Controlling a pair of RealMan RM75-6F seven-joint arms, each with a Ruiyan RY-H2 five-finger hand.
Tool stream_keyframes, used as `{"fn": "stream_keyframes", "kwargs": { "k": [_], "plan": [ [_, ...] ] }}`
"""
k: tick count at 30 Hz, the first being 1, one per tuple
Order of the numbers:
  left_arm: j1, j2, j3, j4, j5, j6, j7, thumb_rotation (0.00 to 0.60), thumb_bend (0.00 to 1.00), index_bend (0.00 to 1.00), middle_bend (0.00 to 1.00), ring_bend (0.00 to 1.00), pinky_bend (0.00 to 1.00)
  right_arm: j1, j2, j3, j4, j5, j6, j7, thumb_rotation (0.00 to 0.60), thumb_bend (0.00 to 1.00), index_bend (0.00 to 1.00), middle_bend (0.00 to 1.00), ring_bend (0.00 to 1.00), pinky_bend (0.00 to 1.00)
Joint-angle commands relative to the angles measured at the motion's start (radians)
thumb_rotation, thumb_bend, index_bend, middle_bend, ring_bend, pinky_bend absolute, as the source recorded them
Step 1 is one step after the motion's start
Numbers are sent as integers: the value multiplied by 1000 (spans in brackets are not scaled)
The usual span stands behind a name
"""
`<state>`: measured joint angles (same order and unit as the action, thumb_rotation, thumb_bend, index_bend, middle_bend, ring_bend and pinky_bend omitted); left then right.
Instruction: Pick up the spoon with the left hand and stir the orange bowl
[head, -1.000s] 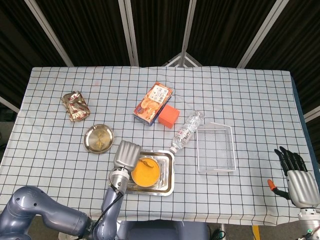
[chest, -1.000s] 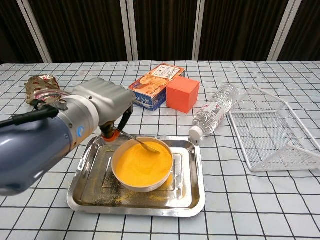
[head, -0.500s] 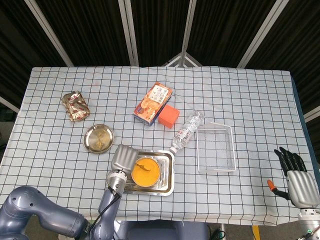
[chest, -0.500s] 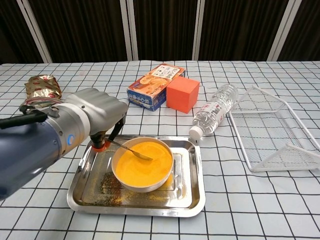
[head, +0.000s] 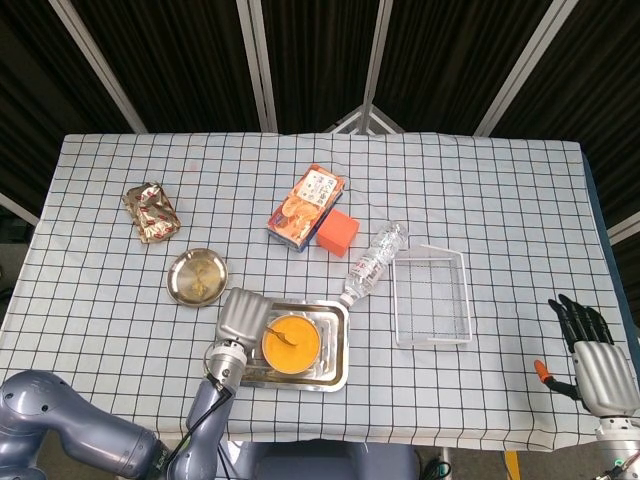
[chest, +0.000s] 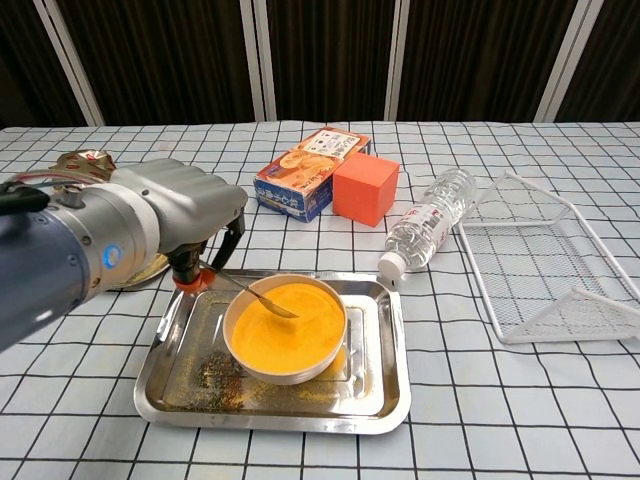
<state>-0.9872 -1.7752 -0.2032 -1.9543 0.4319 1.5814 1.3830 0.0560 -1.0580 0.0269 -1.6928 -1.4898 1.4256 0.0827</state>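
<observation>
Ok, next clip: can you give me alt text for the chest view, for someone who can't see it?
The robot's left hand holds a spoon with its tip dipped in an orange bowl that sits in a steel tray on a checked tablecloth. Behind stand a snack box and an orange cube; a water bottle and a wire basket lie to the right.

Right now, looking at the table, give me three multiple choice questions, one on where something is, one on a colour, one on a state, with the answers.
1. Where does the orange bowl stand?
A. In the steel tray
B. In the wire basket
C. On the small gold plate

2. What colour is the cube beside the snack box?
A. Blue
B. Orange
C. Green

3. How is the water bottle?
A. Upright
B. Lying on its side
C. Held by the right hand

Answers: 1 A, the tray rim surrounds the bowl. 2 B, both views show it orange. 3 B, it lies along the cloth; the right hand holds nothing.
</observation>
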Motion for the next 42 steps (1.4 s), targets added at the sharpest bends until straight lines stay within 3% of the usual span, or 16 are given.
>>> {"fn": "stream_keyframes", "kwargs": {
  "k": [1,19,33,42],
  "plan": [
    [-1,10,-10,-25,-18,7,3,600,792,875,1000,921,966,0,0,0,-1,0,0,1,600,360,0,0,0,0],
    [-90,-45,-68,-11,-202,72,151,600,792,876,1000,921,966,1,5,1,-4,4,-6,13,600,360,0,0,0,0],
    [-117,-103,-102,110,-223,73,135,600,792,876,1000,922,967,3,7,3,-11,14,-14,18,600,360,0,0,0,0],
    [-116,-123,-104,140,-170,66,84,600,792,875,1000,923,967,4,9,2,-14,14,-16,19,600,360,0,0,0,0]
  ]
}}
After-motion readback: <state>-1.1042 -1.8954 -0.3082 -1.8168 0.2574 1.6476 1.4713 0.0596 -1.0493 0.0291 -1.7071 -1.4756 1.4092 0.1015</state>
